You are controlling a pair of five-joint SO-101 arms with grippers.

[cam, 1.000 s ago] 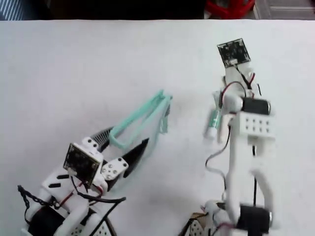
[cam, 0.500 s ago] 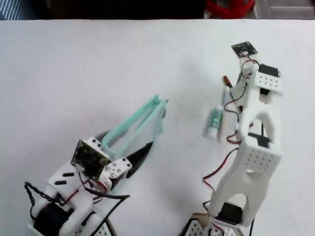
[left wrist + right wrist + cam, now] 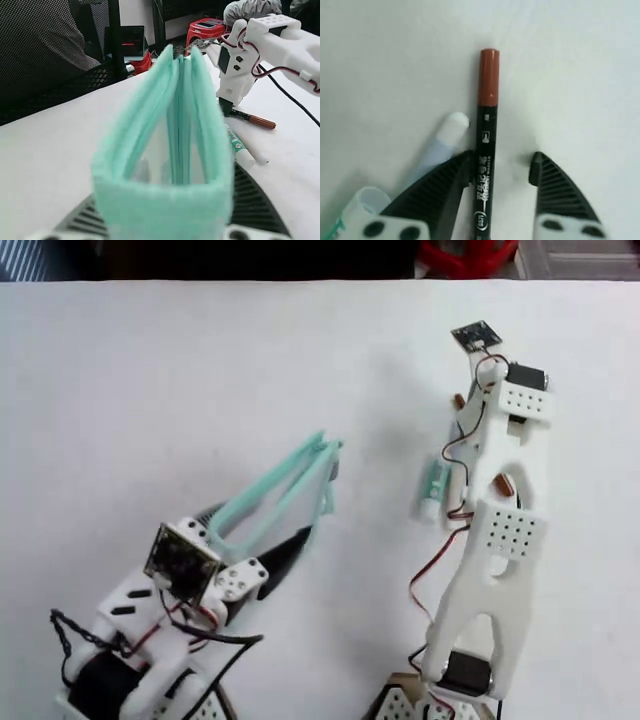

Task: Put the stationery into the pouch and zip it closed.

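A mint-green pouch (image 3: 280, 490) lies with its mouth open, and my left gripper (image 3: 252, 532) is wide open at its near end. The left wrist view looks along the pouch (image 3: 165, 150) from between the black fingers (image 3: 260, 200). A black marker with a brown cap (image 3: 487, 120) lies on the table between the open fingers of my right gripper (image 3: 501, 162), close to one finger (image 3: 445, 190). A white and green glue stick (image 3: 433, 485) lies beside the marker (image 3: 458, 400). The right arm covers most of the marker from above. The left wrist view also shows the marker (image 3: 252, 120) and glue stick (image 3: 240, 147).
The white table (image 3: 200, 370) has free room at the back and on the left. A red object (image 3: 465, 255) and dark furniture stand beyond the far edge. Cables trail from both arm bases at the front edge.
The right arm has unfolded and stretched out over the marker, its wrist lowered toward the table. The pouch and left gripper have shifted slightly.
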